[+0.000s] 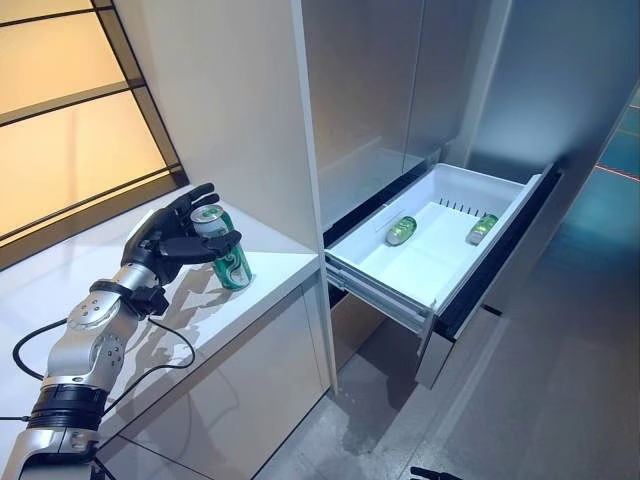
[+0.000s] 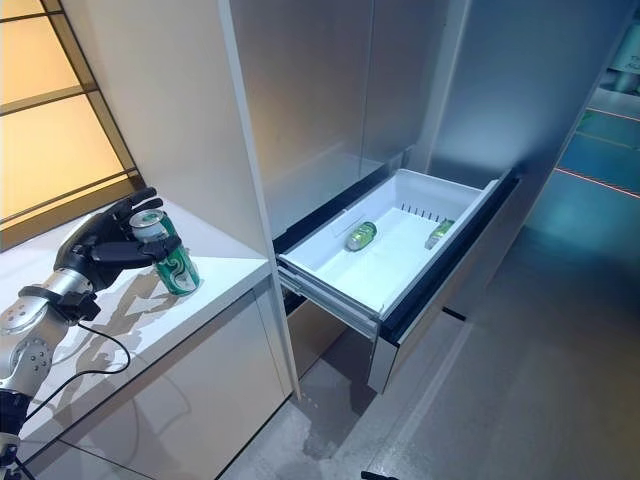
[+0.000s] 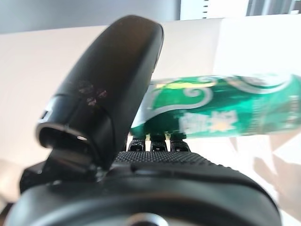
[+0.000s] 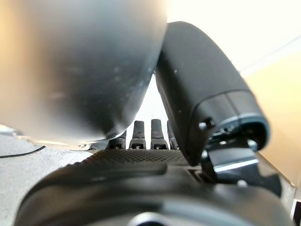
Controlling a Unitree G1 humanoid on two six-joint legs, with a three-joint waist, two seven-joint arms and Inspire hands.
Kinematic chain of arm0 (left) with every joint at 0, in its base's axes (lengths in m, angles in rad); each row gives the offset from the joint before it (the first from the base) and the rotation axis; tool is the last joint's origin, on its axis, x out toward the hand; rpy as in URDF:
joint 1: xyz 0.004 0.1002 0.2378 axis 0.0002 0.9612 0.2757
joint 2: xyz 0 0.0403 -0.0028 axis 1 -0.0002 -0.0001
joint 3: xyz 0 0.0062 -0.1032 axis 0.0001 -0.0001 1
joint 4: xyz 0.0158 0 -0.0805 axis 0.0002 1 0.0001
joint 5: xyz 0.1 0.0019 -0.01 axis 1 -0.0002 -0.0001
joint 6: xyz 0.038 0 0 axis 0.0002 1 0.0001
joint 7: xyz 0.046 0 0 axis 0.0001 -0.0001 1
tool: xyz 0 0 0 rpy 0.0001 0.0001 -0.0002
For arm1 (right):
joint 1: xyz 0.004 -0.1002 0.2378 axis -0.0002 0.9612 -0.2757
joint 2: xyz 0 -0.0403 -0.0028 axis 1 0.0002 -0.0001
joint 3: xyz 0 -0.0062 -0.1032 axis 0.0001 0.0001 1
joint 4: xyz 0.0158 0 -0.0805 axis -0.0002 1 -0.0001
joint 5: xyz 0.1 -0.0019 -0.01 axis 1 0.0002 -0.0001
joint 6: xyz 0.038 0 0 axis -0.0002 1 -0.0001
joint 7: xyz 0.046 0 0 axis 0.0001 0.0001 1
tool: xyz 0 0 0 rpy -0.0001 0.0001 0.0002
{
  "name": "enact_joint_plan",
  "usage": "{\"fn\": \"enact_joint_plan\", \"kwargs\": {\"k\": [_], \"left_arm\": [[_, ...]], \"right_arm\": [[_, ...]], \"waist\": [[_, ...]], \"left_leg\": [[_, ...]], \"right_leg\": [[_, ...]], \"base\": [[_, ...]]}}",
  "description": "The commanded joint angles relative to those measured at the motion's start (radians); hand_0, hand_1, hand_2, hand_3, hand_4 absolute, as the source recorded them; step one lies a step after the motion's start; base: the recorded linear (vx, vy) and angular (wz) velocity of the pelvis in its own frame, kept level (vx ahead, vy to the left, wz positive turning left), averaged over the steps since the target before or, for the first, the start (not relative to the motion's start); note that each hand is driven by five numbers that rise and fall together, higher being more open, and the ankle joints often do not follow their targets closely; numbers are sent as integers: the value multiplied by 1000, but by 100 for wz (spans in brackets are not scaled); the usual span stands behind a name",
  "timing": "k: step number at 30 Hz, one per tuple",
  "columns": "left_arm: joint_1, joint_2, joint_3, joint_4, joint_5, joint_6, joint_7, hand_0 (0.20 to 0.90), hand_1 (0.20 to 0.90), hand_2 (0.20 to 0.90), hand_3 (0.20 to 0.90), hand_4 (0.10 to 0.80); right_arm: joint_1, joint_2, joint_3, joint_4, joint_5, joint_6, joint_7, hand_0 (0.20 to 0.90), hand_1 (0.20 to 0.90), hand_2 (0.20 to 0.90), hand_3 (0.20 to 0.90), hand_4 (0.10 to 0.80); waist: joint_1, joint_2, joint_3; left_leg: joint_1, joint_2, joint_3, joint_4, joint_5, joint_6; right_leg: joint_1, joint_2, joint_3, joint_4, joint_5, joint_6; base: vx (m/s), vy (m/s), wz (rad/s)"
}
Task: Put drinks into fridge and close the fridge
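Upright on the white counter (image 1: 270,275), a green can (image 1: 229,256) is at the open left hand (image 1: 172,240), not yet held. Two more cans (image 1: 401,230) lie in the open fridge drawer (image 1: 505,215). Whether the right hand (image 4: 155,169) is open cannot be told.

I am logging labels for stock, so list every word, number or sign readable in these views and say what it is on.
None can be read.
Green can at the left hand on the white counter: white lettering shows in the left wrist view, too blurred to read.
Two green cans lying in the open fridge drawer: markings too small to read.
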Motion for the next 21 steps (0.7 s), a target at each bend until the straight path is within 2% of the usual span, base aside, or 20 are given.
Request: {"fn": "enact_joint_plan", "kwargs": {"k": [1, 13, 21], "left_arm": [[-225, 78, 35, 16, 13, -72, 0, 900, 900, 900, 900, 800], [-241, 69, 27, 35, -11, -101, 53, 900, 900, 900, 900, 800], [-252, 39, 24, 21, -74, -131, 94, 900, 900, 900, 900, 800]], "right_arm": [[-21, -22, 48, 46, 24, -1, 22, 900, 900, 900, 900, 800], [-17, -27, 42, 27, 34, 14, 25, 900, 900, 900, 900, 800], [-14, -26, 42, 20, 38, 17, 22, 900, 900, 900, 900, 800]], "waist": [[-14, 21, 1], [-26, 16, 2], [-35, 14, 1]], "left_leg": [[32, -63, 13, 28, -126, 27], [34, -65, 23, 28, -129, 31], [35, -65, 28, 27, -130, 30]], "right_leg": [[-6, 40, 5, 79, -120, 29], [-12, 41, 17, 80, -116, 33], [-15, 41, 23, 81, -116, 35]], "base": [[0, 0, 0], [0, -1, -3], [1, -1, -3]]}}
